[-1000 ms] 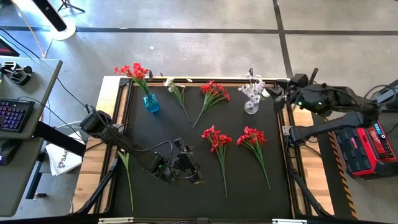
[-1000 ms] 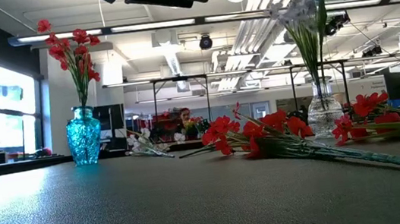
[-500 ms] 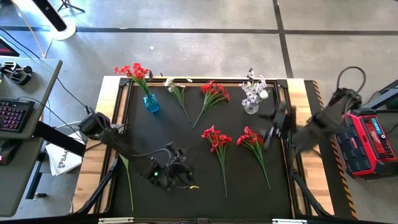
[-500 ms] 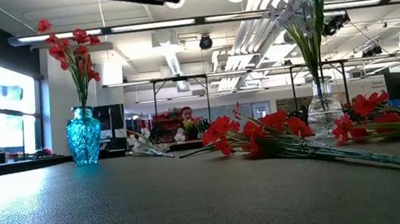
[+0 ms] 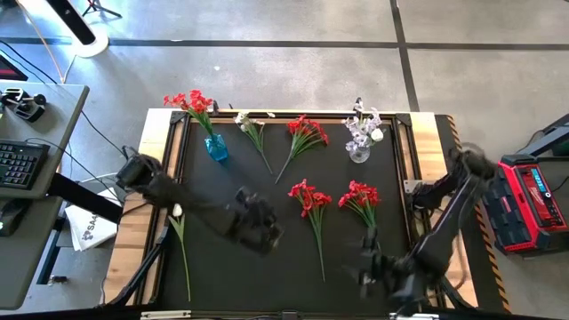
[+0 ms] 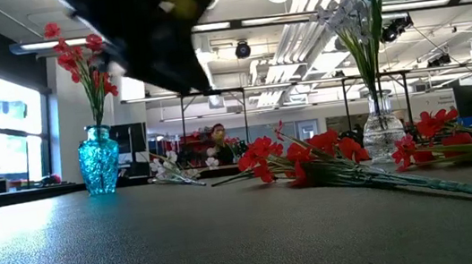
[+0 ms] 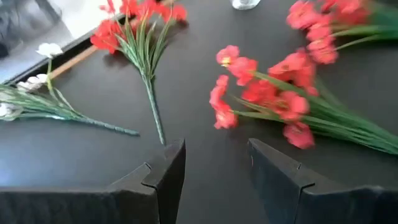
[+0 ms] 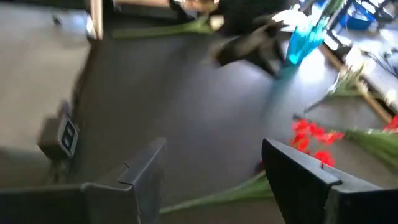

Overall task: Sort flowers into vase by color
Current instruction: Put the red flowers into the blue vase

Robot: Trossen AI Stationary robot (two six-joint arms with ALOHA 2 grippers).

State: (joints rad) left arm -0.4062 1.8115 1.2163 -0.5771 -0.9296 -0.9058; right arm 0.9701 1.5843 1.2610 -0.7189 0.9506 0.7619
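Observation:
A blue vase (image 5: pixel 216 148) holds red flowers (image 5: pixel 190 101). A clear vase (image 5: pixel 359 153) holds white flowers (image 5: pixel 363 124). Lying flat on the black mat are a white sprig (image 5: pixel 254 133) and three red sprigs (image 5: pixel 306 133), (image 5: pixel 308 200), (image 5: pixel 360 201). One pale sprig (image 5: pixel 181 244) lies just inside the mat's left edge. My left gripper (image 5: pixel 267 236) hovers open just left of the middle red sprig (image 7: pixel 283 99). My right gripper (image 5: pixel 366 267) is open above the mat's near right part, beside a green stem (image 8: pixel 211 196).
The mat's wooden frame (image 5: pixel 156 222) runs around the work area. A red case (image 5: pixel 529 209) sits off the table's right side. A red sprig lies between the two grippers. The left arm (image 6: pixel 147 35) shows blurred in the low view's top.
My right arm has swung from beside the clear vase at the far right down toward the table's near edge, now over the near right part of the mat. My left gripper has shifted a little toward the middle red sprigs and shows lower in the low view. No flower has moved.

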